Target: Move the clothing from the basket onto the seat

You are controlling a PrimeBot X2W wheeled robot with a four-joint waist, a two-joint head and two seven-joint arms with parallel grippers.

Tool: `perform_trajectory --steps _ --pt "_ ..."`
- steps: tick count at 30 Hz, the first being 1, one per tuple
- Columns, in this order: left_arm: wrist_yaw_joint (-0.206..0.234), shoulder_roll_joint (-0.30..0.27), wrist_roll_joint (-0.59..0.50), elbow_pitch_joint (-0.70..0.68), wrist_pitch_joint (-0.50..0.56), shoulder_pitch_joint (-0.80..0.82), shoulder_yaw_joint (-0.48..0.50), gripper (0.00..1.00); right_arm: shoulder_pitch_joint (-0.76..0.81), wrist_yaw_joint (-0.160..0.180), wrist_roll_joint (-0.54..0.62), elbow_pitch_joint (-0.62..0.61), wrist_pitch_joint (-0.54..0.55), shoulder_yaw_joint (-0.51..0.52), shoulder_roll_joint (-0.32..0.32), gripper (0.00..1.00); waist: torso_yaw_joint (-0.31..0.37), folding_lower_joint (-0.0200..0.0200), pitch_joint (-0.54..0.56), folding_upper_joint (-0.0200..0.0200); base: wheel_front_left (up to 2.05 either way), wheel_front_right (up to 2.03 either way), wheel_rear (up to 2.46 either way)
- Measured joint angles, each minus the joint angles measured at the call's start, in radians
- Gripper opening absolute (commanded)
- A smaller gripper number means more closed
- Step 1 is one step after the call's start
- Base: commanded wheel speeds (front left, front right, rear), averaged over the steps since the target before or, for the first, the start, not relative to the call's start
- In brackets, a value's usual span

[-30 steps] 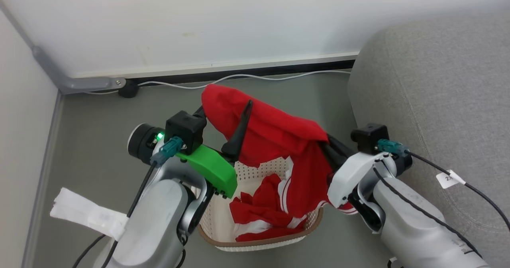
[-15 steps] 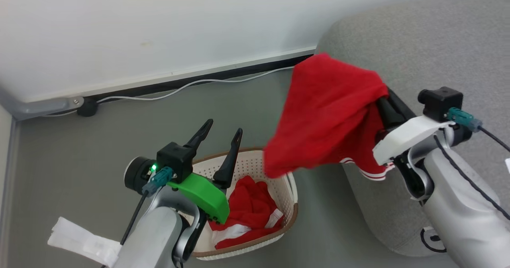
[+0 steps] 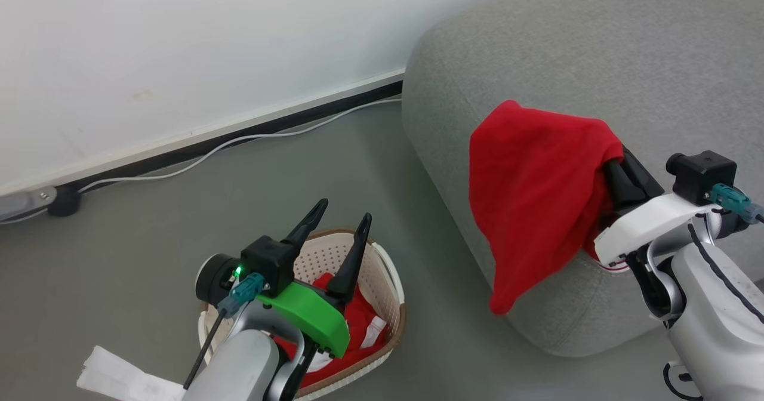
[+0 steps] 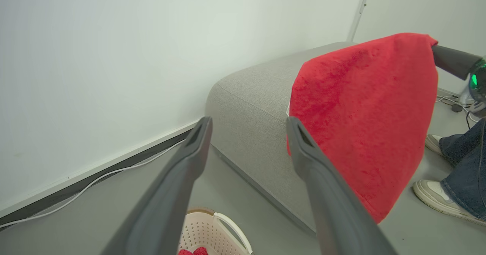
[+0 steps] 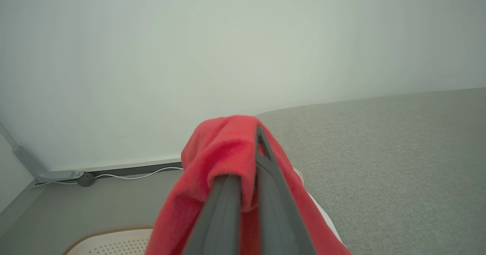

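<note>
The right fingers point(image 5: 269, 186) are closed on a red garment point(image 3: 537, 198), pinching a fold between them. The cloth is draped over their tips and hangs down below them in a long flap. Under and beyond these fingers lies the grey seat point(image 3: 597, 61). The flap hangs across its rounded front edge, with its lowest corner over the floor point(image 3: 149, 240); whether cloth touches upholstery I cannot tell. The left fingers point(image 4: 176, 186) are spread wide with nothing between them, well apart from the held garment. Right below them the basket point(image 3: 325, 261) sits on the floor, with a second red garment point(image 3: 362, 312) with white bands crumpled inside. Past the held garment, in the left wrist view, a person's shoes point(image 4: 433, 194) stand on the floor.
</note>
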State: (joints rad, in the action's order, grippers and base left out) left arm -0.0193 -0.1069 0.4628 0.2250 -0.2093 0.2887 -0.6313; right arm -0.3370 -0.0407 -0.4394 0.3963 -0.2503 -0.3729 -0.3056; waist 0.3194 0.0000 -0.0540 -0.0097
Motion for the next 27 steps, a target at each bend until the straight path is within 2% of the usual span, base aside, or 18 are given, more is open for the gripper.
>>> perform_trajectory --steps 15,27 --pt "-0.008 0.002 -0.038 -0.027 -0.012 -0.002 -0.032 1.00 0.045 0.000 -0.001 -0.101 0.000 0.037 -0.020 0.00 0.160 0.0000 -0.037 0.0000 0.00 0.00 0.00" --pt "-0.017 0.005 -0.063 -0.047 -0.001 0.024 -0.059 1.00 0.032 -0.003 -0.009 -0.125 0.000 0.085 -0.055 0.00 0.168 0.0000 -0.122 0.0000 0.00 0.00 0.00"
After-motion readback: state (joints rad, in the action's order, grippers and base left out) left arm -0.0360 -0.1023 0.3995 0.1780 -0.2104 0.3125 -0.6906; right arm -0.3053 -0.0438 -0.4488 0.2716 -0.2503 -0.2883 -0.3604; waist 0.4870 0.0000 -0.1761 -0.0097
